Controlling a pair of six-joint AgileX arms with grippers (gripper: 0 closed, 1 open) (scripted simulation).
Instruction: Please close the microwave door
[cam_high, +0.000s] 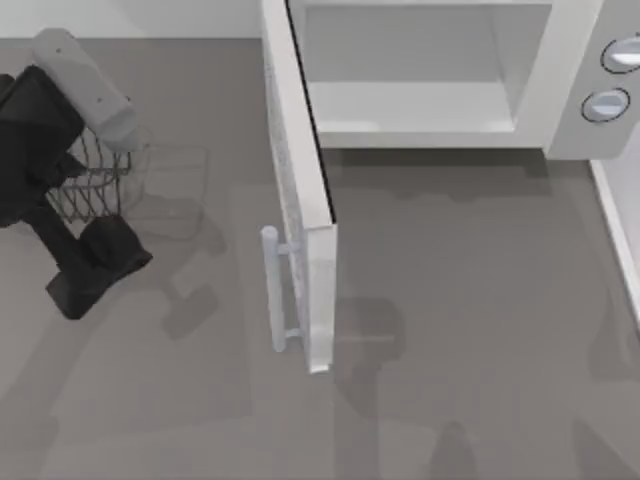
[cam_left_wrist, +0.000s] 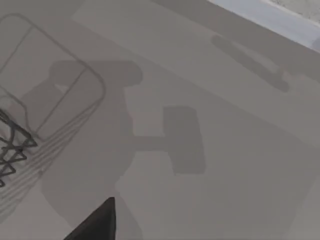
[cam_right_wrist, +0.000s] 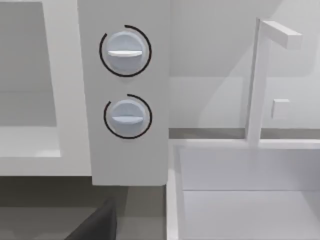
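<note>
The microwave door stands wide open, swung out from the white microwave body towards the table's front. Its pale grey bar handle is on the side facing left. The cavity is open and bare. My left gripper hangs over the left of the table, well left of the handle and apart from it. The left wrist view catches a pale strip of the door far off. A dark part of my right gripper faces the two round knobs on the microwave's front.
A wire basket sits under my left arm. Bare grey table lies in front of the microwave. To the right of the microwave stands a white basin with a thin upright post.
</note>
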